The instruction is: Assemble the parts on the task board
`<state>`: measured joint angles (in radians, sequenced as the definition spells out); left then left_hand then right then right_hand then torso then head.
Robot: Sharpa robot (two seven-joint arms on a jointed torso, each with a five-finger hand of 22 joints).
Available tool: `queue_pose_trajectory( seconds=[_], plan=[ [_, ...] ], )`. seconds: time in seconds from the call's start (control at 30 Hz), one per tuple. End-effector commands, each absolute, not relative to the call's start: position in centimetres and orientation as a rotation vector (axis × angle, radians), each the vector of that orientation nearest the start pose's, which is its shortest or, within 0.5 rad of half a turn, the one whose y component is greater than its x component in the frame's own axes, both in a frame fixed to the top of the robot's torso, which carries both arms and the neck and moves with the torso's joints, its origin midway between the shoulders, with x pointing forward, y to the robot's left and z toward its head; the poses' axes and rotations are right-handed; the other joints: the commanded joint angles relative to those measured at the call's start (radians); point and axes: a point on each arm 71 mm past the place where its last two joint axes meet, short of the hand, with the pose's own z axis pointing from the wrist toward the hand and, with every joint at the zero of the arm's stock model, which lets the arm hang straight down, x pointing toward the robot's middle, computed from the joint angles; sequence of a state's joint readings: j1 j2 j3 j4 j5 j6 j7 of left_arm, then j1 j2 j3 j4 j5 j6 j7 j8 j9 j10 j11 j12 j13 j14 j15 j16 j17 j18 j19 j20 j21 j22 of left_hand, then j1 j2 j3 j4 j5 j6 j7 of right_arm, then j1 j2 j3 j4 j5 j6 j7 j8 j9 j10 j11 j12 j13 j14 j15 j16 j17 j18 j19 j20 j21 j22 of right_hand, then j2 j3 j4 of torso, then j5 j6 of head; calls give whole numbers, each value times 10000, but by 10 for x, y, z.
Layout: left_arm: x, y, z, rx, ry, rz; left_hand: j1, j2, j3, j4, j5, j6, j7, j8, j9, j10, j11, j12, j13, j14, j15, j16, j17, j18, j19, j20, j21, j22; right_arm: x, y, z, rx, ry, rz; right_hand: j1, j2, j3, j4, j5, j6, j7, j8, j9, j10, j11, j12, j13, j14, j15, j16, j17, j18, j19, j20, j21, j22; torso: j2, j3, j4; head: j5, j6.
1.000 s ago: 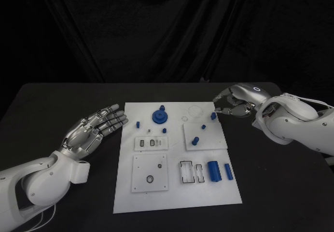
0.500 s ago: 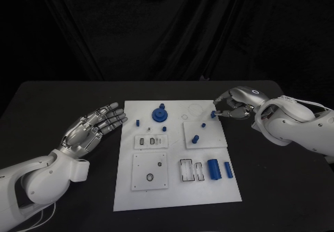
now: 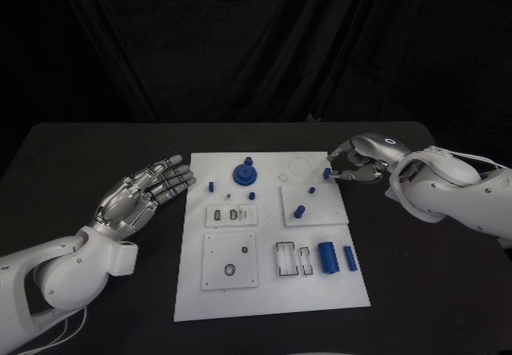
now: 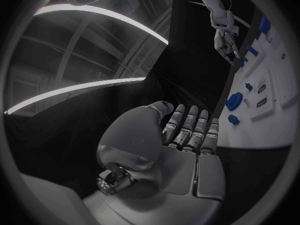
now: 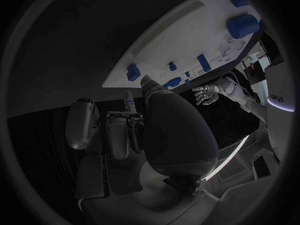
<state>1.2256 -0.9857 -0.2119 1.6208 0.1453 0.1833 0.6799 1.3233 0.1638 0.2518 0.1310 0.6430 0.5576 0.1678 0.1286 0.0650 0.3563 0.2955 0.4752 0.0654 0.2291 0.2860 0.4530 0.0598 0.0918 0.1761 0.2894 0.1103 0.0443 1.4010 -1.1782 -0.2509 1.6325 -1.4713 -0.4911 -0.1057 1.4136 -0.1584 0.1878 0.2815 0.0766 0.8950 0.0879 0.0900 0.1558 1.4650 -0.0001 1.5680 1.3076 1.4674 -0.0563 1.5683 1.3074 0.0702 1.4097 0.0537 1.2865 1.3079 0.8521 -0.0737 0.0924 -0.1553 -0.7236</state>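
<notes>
Right hand [image 3: 355,164] edged inward, blue part [image 3: 326,173] at fingertips; task board [image 3: 271,299] beside it

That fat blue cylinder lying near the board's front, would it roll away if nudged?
Probably: the fat blue cylinder lies on its side on the flat white task board, unheld. It looks rigid, likely light plastic. The slimmer blue rod beside it might stop it.

No text, label, brand or number can be read on the white rectangular task board [image 3: 272,244], the small blue parts or the black table [image 3: 427,266].
</notes>
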Motion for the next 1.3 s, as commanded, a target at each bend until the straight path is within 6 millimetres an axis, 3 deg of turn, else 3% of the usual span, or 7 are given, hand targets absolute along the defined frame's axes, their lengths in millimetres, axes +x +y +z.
queue_pose_trajectory(
  seconds=[0.03, 0.27, 0.57, 0.9, 1.3],
  plan=[
    [438, 237, -193, -11018, 12799, -21441, -112, 21, 77, -11, 14, -13, 370, 45, 9, 82, -1, 42, 8, 30, -4, 21, 8, -168, 19, 28, 3, -9, 456, -338, -149, -498, 15403, 3525, 128, -24, -24, -13, 23, -38, 35, -57, -16, 1058, 13, 28, 2632, 1034, -9, 25, 2634, 29, -63, 7, -78, 1151, -4, 1, -2, -1, -4],
    [438, 236, -194, -11021, 12829, -21478, -117, 16, 83, -11, 10, -23, 372, 42, 7, 80, -1, 41, 7, 25, -4, 19, 7, -169, 11, 28, -2, -11, 457, -336, -152, -508, 15531, 3514, 197, -39, -32, -27, 52, -52, 38, -66, -26, 1058, 17, 28, 2632, 1034, -5, 25, 2634, 49, -109, 13, -167, 1112, -4, -15, 23, -11, -10],
    [439, 236, -194, -11030, 12856, -21488, -120, 14, 87, -11, 7, -34, 374, 38, 5, 78, -1, 40, 7, 20, -2, 13, 6, -170, 4, 28, -6, -13, 458, -334, -155, -505, 15633, 3494, 261, -47, -38, -39, 70, -64, 44, -74, -35, 1058, 21, 28, 2632, 1034, -1, 25, 2634, 71, -160, 18, -267, 1068, -8, -8, 16, -5, -13],
    [439, 236, -195, -11045, 12926, -21519, -131, 9, 106, -10, -3, -57, 379, 30, 1, 71, 2, 36, 4, 7, 0, 9, 2, -174, -8, 28, -13, -16, 461, -333, -158, -458, 15773, 3358, 621, 1, -12, -104, 620, 10, 68, -45, -57, 1058, 38, 28, 2632, 1034, 11, 25, 2634, 101, -213, 33, -466, 1012, -6, -4, 12, -2, -36],
    [440, 235, -196, -11068, 13025, -21559, -145, 8, 127, -6, -17, -57, 390, 29, 1, 70, 6, 36, 3, -9, 4, 3, -1, -178, -26, 28, -24, -21, 463, -331, -161, -464, 15894, 3313, 711, 16, 2, -129, 730, 104, 72, 3, -43, 1058, 42, 28, 2632, 1000, 13, -53, 2556, 128, -270, 35, -602, 959, -4, -8, 10, 10, -75]
  ],
)
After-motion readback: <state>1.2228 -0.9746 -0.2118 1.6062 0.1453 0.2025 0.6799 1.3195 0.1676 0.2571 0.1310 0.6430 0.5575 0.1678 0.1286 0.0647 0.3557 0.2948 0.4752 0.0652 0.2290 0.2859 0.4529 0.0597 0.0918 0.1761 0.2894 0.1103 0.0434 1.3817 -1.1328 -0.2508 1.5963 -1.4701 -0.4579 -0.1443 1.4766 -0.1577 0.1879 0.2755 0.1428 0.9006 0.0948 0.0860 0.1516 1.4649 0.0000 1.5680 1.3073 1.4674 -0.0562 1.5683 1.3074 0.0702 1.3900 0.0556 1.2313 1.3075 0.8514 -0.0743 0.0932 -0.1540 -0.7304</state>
